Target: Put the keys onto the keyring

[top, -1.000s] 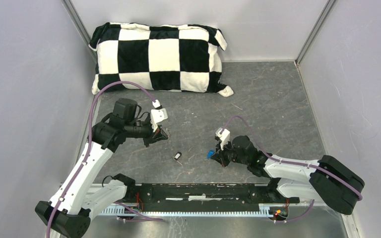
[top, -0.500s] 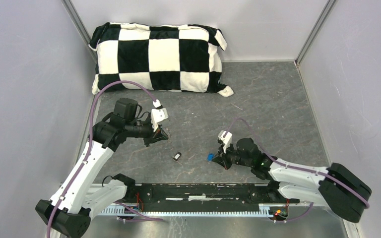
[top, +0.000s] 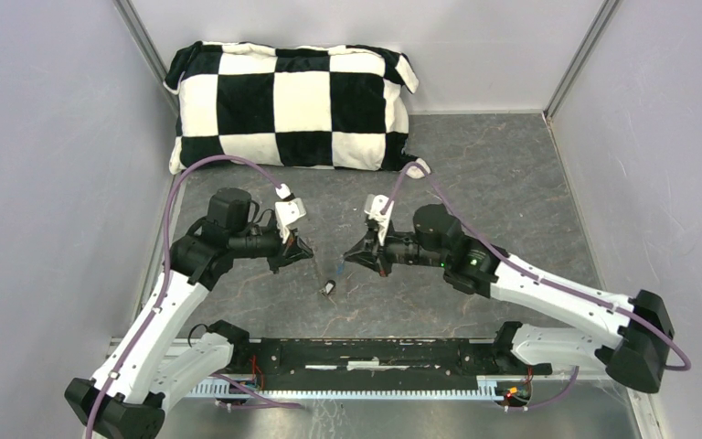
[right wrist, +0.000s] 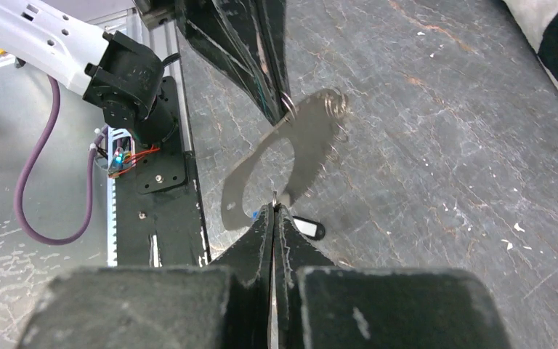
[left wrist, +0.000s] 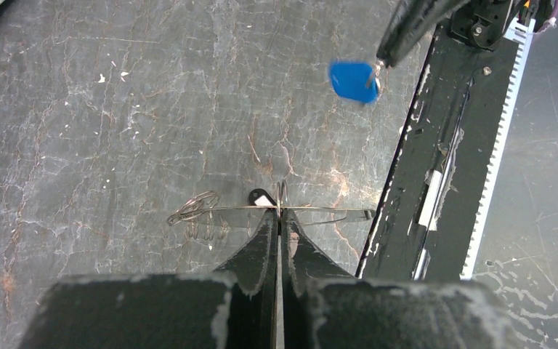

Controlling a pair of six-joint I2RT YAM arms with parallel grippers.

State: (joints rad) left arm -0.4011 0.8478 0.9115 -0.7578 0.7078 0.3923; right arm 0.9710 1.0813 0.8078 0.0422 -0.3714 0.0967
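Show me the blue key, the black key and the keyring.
blue key (left wrist: 352, 80), left wrist view, on its plastic head.
black key (left wrist: 261, 198), left wrist view, on its pale-centred head.
keyring (left wrist: 196, 206), left wrist view, on its coiled wire end.

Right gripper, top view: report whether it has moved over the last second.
Yes. The right gripper went left and away from the black base rail, toward the black-and-white checkered pillow.

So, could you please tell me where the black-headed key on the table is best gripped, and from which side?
Take the black-headed key by its head, probably, coming straight down from above and pinching across its narrow sides: it lies flat on the table, and the head is its bulkiest part; the shank looks too thin.
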